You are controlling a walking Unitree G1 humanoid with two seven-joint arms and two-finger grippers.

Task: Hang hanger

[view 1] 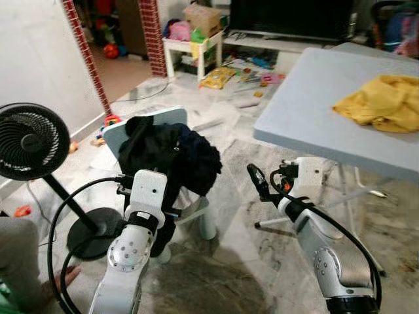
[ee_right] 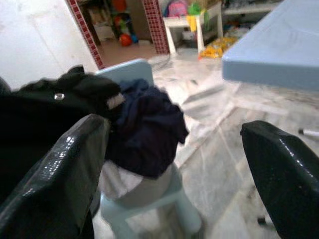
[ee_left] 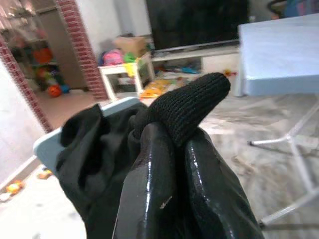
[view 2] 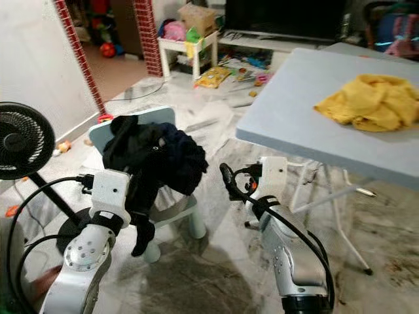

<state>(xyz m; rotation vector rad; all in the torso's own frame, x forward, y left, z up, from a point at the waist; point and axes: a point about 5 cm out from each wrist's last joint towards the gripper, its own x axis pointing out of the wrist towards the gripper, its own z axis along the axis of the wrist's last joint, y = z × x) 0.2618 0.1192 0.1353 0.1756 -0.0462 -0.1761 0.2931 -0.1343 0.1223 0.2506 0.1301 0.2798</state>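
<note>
A pile of dark clothes lies on a small pale-blue chair: a black garment on my left side and a navy one beside it. My left gripper reaches into the pile from the front and is shut on a fold of the black garment. Part of that garment hangs down past the seat. To the right of the chair, my right gripper is held at about seat height. It is open, its fingers wide apart with nothing between them.
A black floor fan stands left of the chair. A pale-blue folding table with a yellow cloth stands to the right. A person's leg is at the lower left. Toys litter the floor near a white side table.
</note>
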